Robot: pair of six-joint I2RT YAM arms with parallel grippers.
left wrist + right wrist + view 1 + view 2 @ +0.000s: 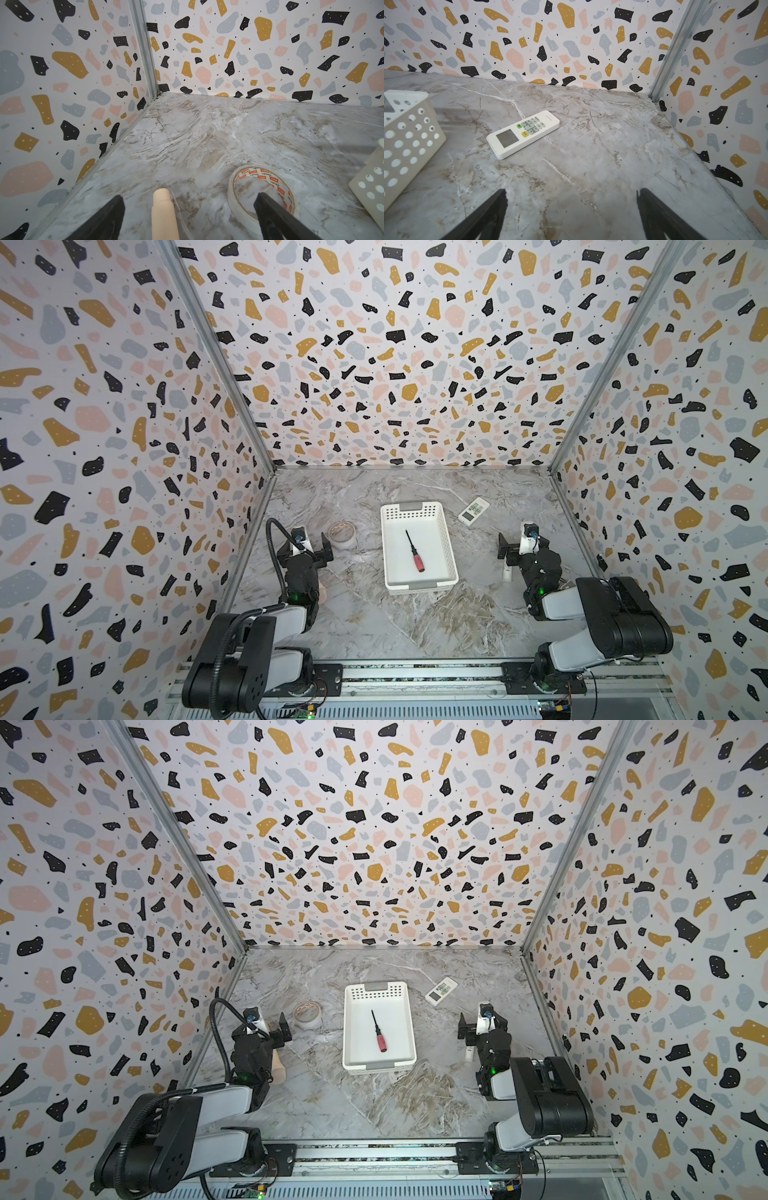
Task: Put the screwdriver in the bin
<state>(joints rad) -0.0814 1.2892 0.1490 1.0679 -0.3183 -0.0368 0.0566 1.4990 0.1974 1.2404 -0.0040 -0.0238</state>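
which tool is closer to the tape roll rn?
Left. The left tool hangs right beside the tape roll. The right tool is across the bin from it, on the table's other side.

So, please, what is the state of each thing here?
screwdriver: lying flat inside the bin
bin: upright on the table
left hand: open, empty
right hand: open, empty
tape: flat on table
remote: buttons up, on table
handle: lying under left hand
tube: lying on table, partly hidden
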